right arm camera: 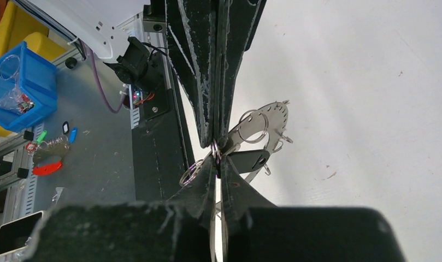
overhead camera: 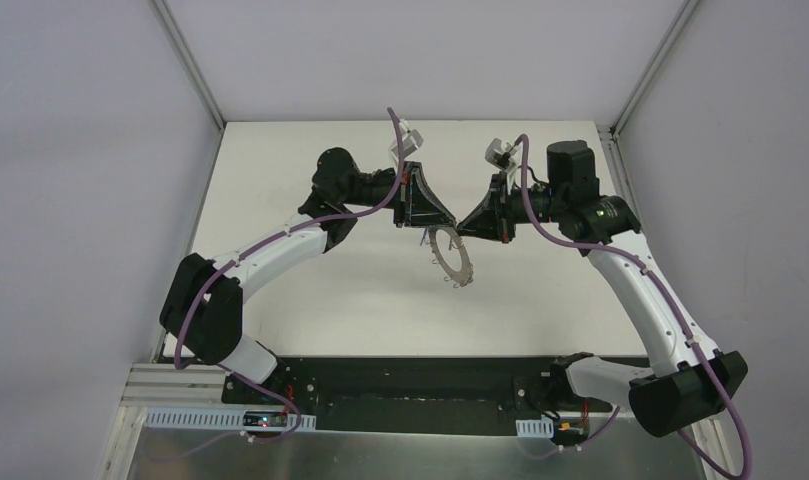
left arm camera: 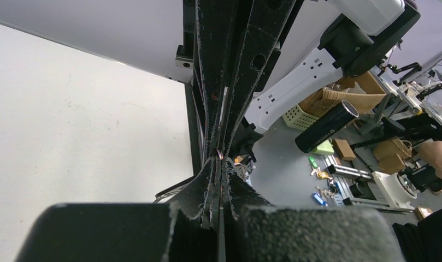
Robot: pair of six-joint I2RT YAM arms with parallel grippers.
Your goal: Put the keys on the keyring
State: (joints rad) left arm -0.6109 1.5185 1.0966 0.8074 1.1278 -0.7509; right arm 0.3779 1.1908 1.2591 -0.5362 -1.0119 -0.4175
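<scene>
- Both arms meet in mid-air over the white tabletop (overhead camera: 310,290), tips nose to nose.
- The keyring (right arm camera: 273,112) hangs at that meeting point, clear of the tabletop and tilted. Its flat band juts out to one side of the tips.
- Left fingers (right arm camera: 199,71): pressed together, no gap that we can see. Their tip sits on the near edge of the keyring, and we judge they pinch it there and carry it.
- Right fingers (right arm camera: 199,188): also pressed together, tip against tip with the left pair. We cannot make out what sits between them; it could be a thin wire or a blade.
- The black-headed key (right arm camera: 248,160) lies just beside the right tips, under the band. Whether it is threaded yet we cannot tell.
- One wire loop (right arm camera: 241,124) stands out from the band close to the pinch.
- We find a blue-headed key in both wrist views.
- Step in hand, as we read it: working the black-headed key onto a loop at the ring's edge.
- To do it well:
  - We keep the left grip firm and unmoving, so the ring gives a fixed target.
  - We let the right side make all the small moves, feeding along the loop's wire and not across it.
  - We hold the pinch right beside the loop, so the ring cannot swing or twist.
  - We let go on the right only when the key hangs by itself.
- Risk: both tips crowd one spot, so a slip could drop the ring and the key together.
</scene>
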